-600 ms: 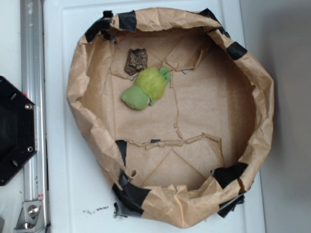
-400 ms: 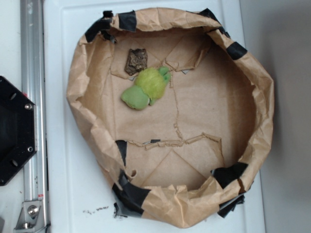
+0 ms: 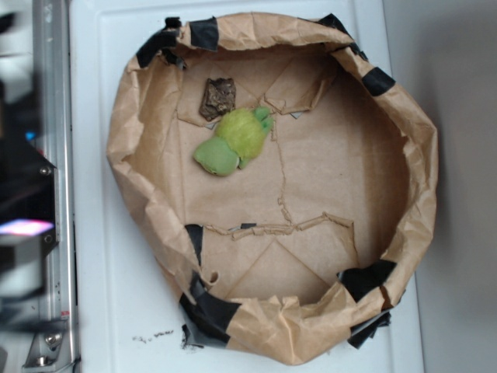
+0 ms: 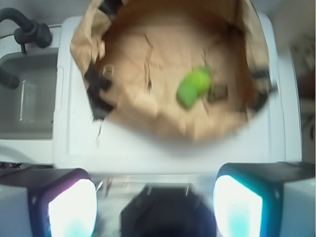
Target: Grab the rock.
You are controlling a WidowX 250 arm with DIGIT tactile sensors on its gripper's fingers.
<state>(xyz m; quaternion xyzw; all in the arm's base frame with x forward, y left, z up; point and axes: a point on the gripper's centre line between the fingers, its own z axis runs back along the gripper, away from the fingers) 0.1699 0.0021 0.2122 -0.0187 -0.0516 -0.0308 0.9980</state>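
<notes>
The rock (image 3: 217, 96) is a small dark brown rough chunk lying inside the brown paper basin (image 3: 423, 155), near its far left wall. The fuzzy yellow-green plush toy (image 3: 233, 141) touches its lower right side. In the wrist view the rock (image 4: 218, 93) shows as a dark blur just right of the toy (image 4: 193, 86). My gripper (image 4: 155, 202) is open, its two glowing pads wide apart with nothing between them. It hangs outside the basin, over the black base. In the exterior view it is only a blurred shape (image 3: 19, 237) at the left edge.
The basin's crumpled paper wall, patched with black tape (image 3: 203, 33), rises all around the floor. It stands on a white surface (image 3: 101, 233). A metal rail (image 3: 50, 93) and a black hexagonal base (image 3: 31, 183) lie to the left.
My gripper has come into the exterior view at the left edge as a motion-blurred shape over the black base. The rock and the toy have not moved.
</notes>
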